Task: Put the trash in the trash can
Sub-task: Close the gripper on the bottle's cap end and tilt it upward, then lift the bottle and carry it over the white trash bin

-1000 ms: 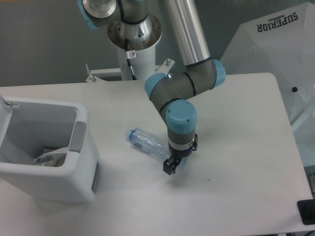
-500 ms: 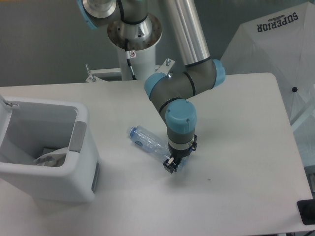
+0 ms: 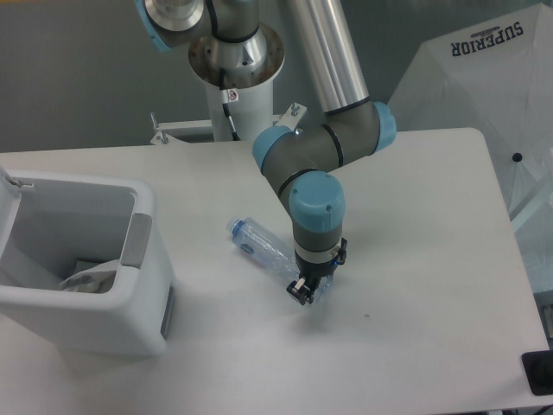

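We find the hand (image 3: 305,290) closed on the base end of the bottle (image 3: 263,250), which lies on the table (image 3: 432,225), its long axis running up-left to the cap. The can (image 3: 143,259) stands well apart to the left, bag (image 3: 86,281) inside.

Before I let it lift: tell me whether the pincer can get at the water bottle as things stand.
Probably yes. The pincer looks already closed on the base end of the water bottle, which lies on the table with nothing over it.
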Robot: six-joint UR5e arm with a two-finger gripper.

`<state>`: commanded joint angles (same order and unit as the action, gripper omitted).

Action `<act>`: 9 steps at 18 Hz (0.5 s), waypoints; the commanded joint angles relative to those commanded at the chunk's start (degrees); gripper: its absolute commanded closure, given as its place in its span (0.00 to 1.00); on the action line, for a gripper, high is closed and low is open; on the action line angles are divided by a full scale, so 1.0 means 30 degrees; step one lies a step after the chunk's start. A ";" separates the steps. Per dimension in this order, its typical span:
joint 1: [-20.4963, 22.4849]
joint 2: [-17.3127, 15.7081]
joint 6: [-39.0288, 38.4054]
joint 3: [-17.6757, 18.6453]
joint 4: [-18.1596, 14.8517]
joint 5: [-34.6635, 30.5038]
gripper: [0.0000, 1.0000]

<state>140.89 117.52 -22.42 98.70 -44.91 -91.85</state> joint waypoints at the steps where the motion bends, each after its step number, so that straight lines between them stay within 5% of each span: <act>1: 0.0000 -0.0321 0.0233 -0.0175 0.0000 0.0029 0.43; 9: 0.0118 -0.3368 0.2340 -0.2926 0.0292 0.0791 0.42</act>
<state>141.24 107.41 -15.40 89.92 -44.04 -89.47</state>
